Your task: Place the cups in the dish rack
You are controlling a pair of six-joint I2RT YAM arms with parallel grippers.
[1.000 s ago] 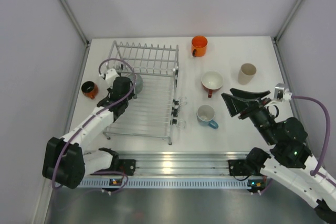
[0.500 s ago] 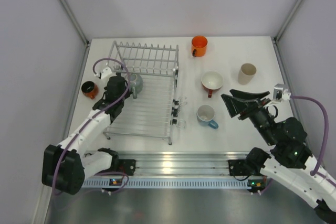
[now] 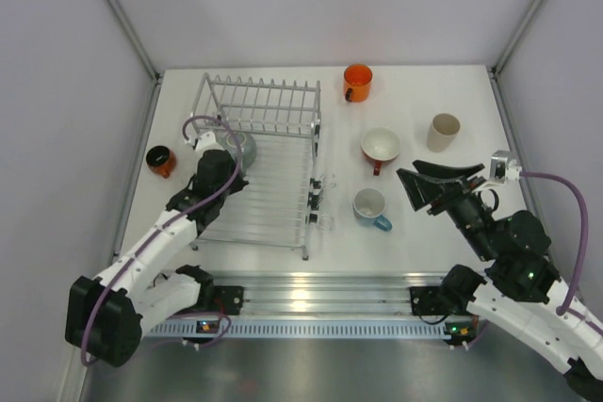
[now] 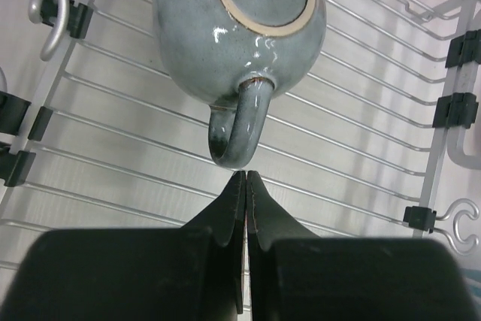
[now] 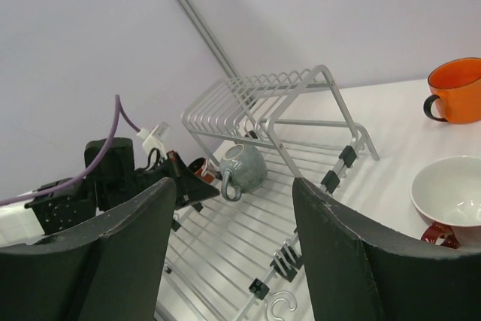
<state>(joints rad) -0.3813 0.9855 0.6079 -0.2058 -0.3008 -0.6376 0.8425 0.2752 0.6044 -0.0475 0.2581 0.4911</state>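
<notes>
The wire dish rack (image 3: 273, 197) stands left of centre. A grey-blue cup (image 3: 239, 145) rests bottom-up in its far left corner, handle (image 4: 237, 129) pointing at my left gripper (image 3: 229, 163). That gripper (image 4: 246, 178) is shut and empty, its tips just short of the handle. On the table stand an orange cup (image 3: 358, 82), a red cup with white inside (image 3: 381, 147), a light blue cup (image 3: 369, 207) and a beige cup (image 3: 443, 131). A dark red-orange cup (image 3: 160, 160) sits left of the rack. My right gripper (image 3: 411, 189) hangs open and empty, right of the light blue cup.
The rack's raised tine frame (image 3: 264, 105) runs along its far side. In the right wrist view the rack (image 5: 301, 133), grey-blue cup (image 5: 244, 167) and left gripper (image 5: 180, 186) show between my own fingers (image 5: 128, 246). Grey walls enclose the table.
The left gripper, shut throughout, has shifted from the cup's left side to the near side of its handle. The cup sits where it did before. The right arm has not moved.
</notes>
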